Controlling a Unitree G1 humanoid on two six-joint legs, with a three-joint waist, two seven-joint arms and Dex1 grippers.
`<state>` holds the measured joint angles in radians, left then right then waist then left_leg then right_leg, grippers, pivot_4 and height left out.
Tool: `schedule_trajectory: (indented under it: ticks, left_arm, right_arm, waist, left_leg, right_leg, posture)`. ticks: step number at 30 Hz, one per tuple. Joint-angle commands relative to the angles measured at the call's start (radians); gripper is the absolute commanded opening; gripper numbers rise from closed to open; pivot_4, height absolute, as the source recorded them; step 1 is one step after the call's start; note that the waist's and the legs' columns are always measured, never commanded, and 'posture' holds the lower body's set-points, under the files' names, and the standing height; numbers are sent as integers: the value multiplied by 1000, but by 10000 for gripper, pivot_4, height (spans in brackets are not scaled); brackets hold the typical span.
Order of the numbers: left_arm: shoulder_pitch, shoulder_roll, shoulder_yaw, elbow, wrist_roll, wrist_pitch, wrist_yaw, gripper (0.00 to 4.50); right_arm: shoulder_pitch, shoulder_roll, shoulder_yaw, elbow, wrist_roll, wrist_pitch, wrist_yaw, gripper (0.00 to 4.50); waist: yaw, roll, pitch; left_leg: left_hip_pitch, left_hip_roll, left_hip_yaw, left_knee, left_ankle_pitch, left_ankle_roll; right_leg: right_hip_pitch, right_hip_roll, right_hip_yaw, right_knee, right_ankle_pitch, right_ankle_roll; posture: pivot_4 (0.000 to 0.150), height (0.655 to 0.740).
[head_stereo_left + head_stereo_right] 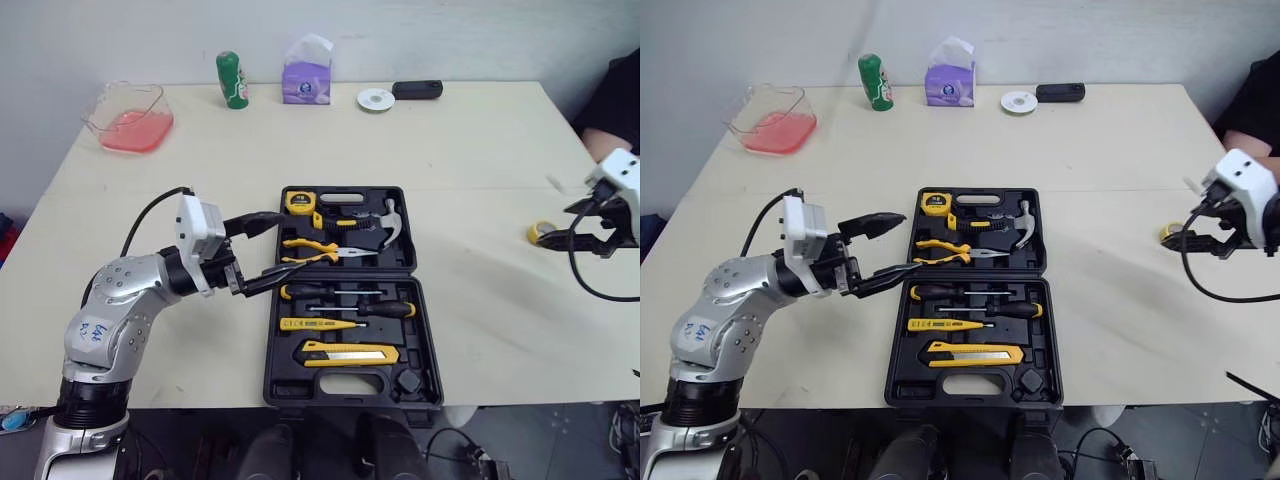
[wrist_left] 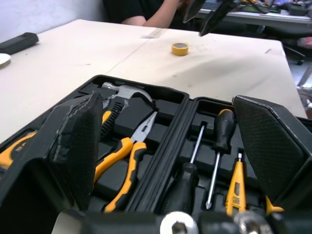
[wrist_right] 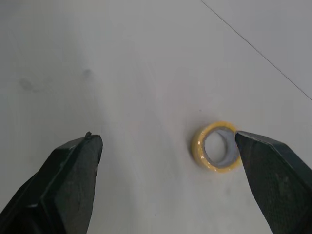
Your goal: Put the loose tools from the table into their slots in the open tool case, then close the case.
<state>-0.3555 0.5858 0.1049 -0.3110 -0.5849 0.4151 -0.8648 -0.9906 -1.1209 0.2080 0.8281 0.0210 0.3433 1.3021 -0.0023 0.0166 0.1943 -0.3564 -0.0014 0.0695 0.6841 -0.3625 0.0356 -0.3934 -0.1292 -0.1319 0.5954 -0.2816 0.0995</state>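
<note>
Open black plastic tool case (image 1: 271,352) lies lower centre, left gripper (image 1: 272,245) spread wide beside it. At right edge, right gripper (image 3: 165,139) gapes by yellow tape roll (image 3: 216,146): likely light, stiff; pinch across its rim.

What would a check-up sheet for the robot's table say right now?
Surface: pale table, bare between the tool case and the far edge things.
Job's things: open tool case holding pliers, hammer, screwdrivers, knife; yellow tape roll loose outside it.
Clutter: pink tray, green bottle, tissue pack, white disc, black remote along the far edge.
Grippers: left gripper open at the case's left side; right gripper open by the tape roll.
Cables: black cable at the left wrist, another at the right.
Surroundings: pale wall; a person's arm at the far right.
</note>
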Motion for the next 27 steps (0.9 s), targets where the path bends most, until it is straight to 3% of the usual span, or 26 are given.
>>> schedule_trajectory:
  ticks: [1,11,27]
  left_arm:
    - [5,-3,10,-57,-21,0,11,44389]
    - [9,-1,11,-102,-31,18,34,44389]
    - [28,16,23,-134,-42,45,52,44389]
  right_arm:
    - [-126,36,54,174,-109,-82,42,45000]
    - [-275,133,135,444,-308,-200,-54,45000]
    - [-249,203,64,510,-327,-174,-186,45000]
  waist:
    - [1,0,0]
    - [0,0,0]
    - [-1,0,0]
  left_leg:
    - [0,0,0,0,0,0]
    - [-3,-1,-2,0,0,0]
    - [-2,-1,-3,1,2,-1]
  right_leg:
    - [0,0,0,0,0,0]
    - [-1,0,-2,-1,0,0]
    - [-1,0,-1,2,0,0]
  posture:
    - [1500,7400]
    - [1500,7400]
    - [1500,7400]
